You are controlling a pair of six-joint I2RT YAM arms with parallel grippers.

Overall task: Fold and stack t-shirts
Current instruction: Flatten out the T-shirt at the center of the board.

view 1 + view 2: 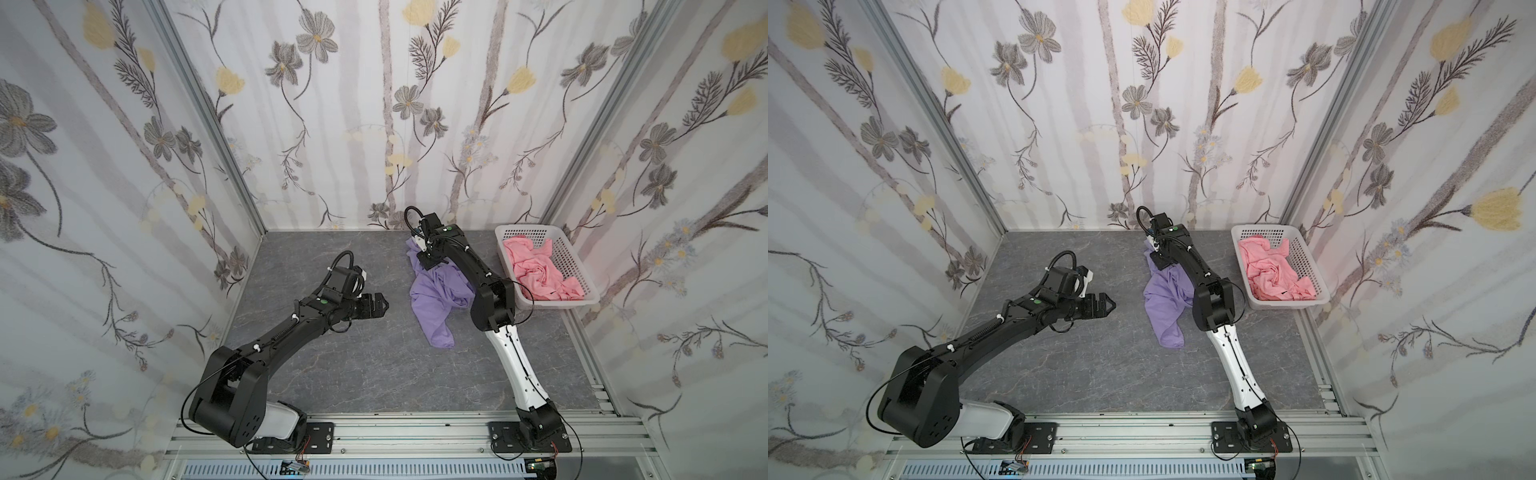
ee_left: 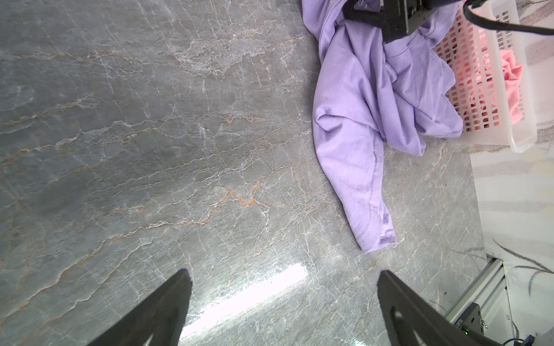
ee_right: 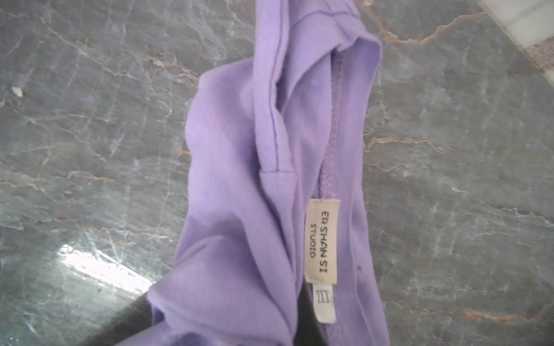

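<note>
The grey marbled tabletop (image 1: 332,365) fills the lower middle of both top views. Over its left part the left gripper (image 1: 380,306) hangs in the air and points toward the right of the frame. Its fingers (image 2: 168,305) are spread wide with nothing between them, as the left wrist view shows clearly. The right gripper (image 1: 426,257) stands centre right in the frame, near the back wall, pointing down. Its fingers (image 3: 132,320) are clenched on the lavender t-shirt (image 1: 434,299) (in the right wrist view the cloth is bunched right at them). This t-shirt is crumpled: its upper end is drawn up to the right gripper, and the rest lies on the tabletop, trailing toward the lower part of the frame. Just right of it stands a white perforated basket (image 1: 561,257), and the pink garment (image 1: 536,270) lies crumpled inside. In the right wrist view a beige label (image 3: 322,239) on the t-shirt reads "ER SHAN SI STUDIO", with a small white size tag (image 3: 323,302) at its end.
</note>
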